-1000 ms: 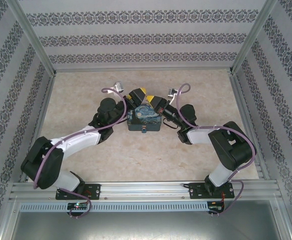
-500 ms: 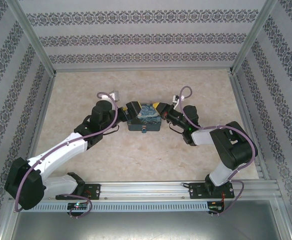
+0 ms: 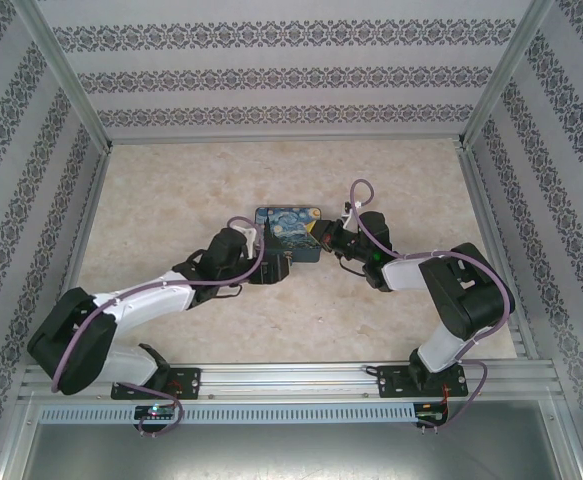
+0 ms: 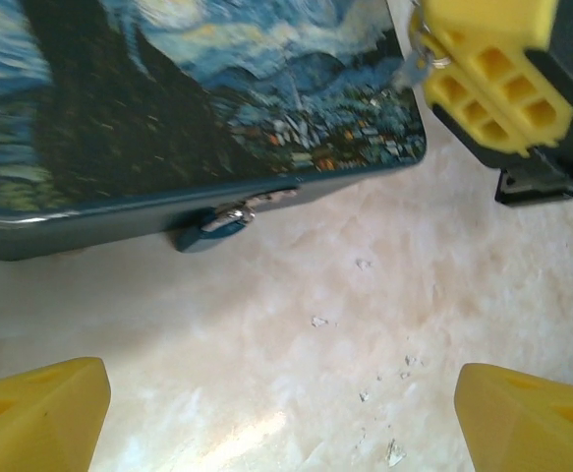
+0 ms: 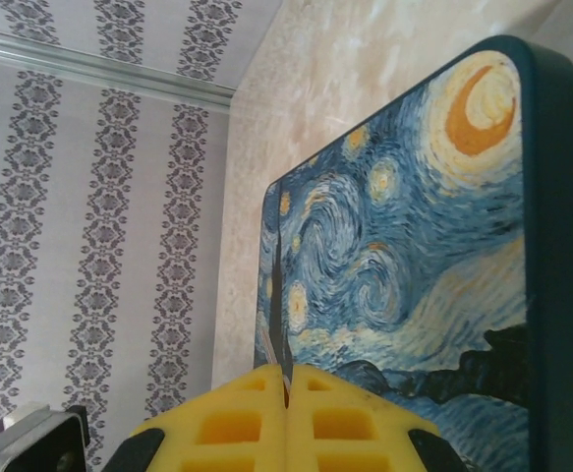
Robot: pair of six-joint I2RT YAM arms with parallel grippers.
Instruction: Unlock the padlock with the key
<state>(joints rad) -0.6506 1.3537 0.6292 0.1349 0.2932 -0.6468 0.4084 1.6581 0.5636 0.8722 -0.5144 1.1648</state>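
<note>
The tiny blue padlock (image 4: pixel 214 223) hangs by its silvery shackle from the latch on the front wall of the painted tin (image 4: pixel 168 108). My left gripper (image 4: pixel 286 398) is open just in front of it, low over the table, with its yellow fingers (image 4: pixel 35 413) spread wide and nothing between them. In the top view the left gripper (image 3: pixel 274 263) is at the tin's near edge. My right gripper (image 5: pixel 287 385) is shut on the key (image 5: pixel 279 305), a thin dark sliver seen edge-on, sticking out over the tin's lid (image 5: pixel 414 246). The right gripper (image 3: pixel 322 236) (image 4: pixel 483 79) is at the tin's right edge.
The tin (image 3: pixel 289 228) lies mid-table on the marbled surface (image 3: pixel 171 190). Patterned walls (image 3: pixel 291 80) and metal frame posts close in the back and both sides. Small white flecks (image 4: pixel 394 452) dot the table in front of the tin.
My left gripper swung from the tin's back-left side round to its near front edge. The right gripper came down from above the tin's back to its right edge, still shut.
</note>
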